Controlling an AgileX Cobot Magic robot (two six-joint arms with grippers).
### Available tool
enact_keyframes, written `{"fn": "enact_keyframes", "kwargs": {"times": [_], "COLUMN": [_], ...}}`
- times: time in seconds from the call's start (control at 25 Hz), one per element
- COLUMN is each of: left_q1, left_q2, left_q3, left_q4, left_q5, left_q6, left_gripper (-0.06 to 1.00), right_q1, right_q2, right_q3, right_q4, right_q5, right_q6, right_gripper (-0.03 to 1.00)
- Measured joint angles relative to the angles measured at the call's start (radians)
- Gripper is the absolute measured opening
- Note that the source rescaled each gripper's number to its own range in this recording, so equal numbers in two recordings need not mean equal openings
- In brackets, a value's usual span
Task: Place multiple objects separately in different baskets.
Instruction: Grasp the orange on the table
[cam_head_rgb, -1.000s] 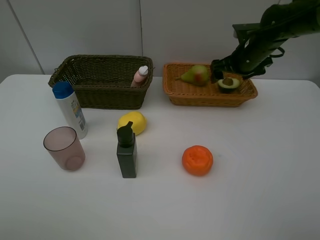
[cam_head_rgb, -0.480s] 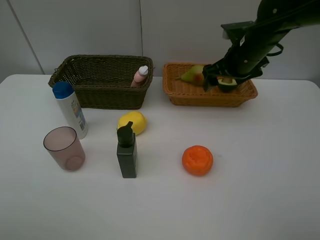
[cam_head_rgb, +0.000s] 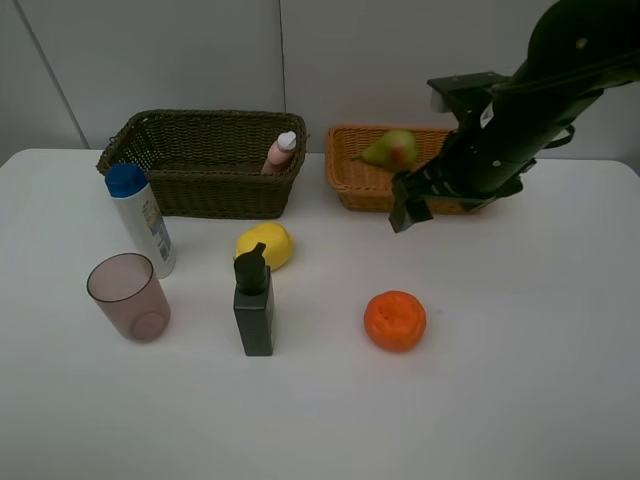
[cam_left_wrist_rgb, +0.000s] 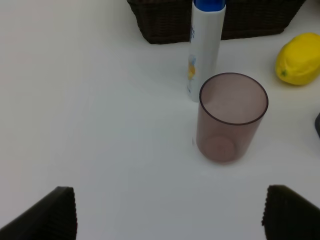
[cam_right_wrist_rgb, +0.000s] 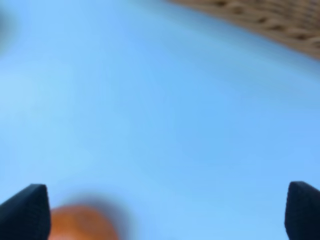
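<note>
Exterior high: pink bottle (cam_head_rgb: 282, 152) in dark basket (cam_head_rgb: 200, 195), pear (cam_head_rgb: 393, 150) in tan basket (cam_head_rgb: 352, 190); orange (cam_head_rgb: 395, 320) and others wait. Left end effector (cam_left_wrist_rgb: 167, 215) and right end effector (cam_head_rgb: 410, 212) gape empty.

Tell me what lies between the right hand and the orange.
Only bare table separates the right hand and the orange, as the high view shows.

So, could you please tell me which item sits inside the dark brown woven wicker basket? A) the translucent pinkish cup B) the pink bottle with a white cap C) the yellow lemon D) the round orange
B: the pink bottle with a white cap leans inside the right end of the dark brown woven wicker basket.
</note>
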Motion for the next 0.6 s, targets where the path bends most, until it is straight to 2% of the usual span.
{"fn": "enact_keyframes", "kwargs": {"times": [0.32,0.6], "left_q1": [0.000,0.000], "left_q2": [0.000,0.000], "left_q3": [0.000,0.000], "left_q4": [0.000,0.000], "left_q5": [0.000,0.000], "left_q6": [0.000,0.000], "left_gripper": [1.00,1.00], "right_q1": [0.139,0.185], "right_q2": [-0.004,-0.005], "right_q3": [0.104,0.180], "right_q4": [0.036,0.081], "right_q5": [-0.054,-0.130], "right_q6": [0.000,0.000], "right_gripper": [0.98,0.98]}}
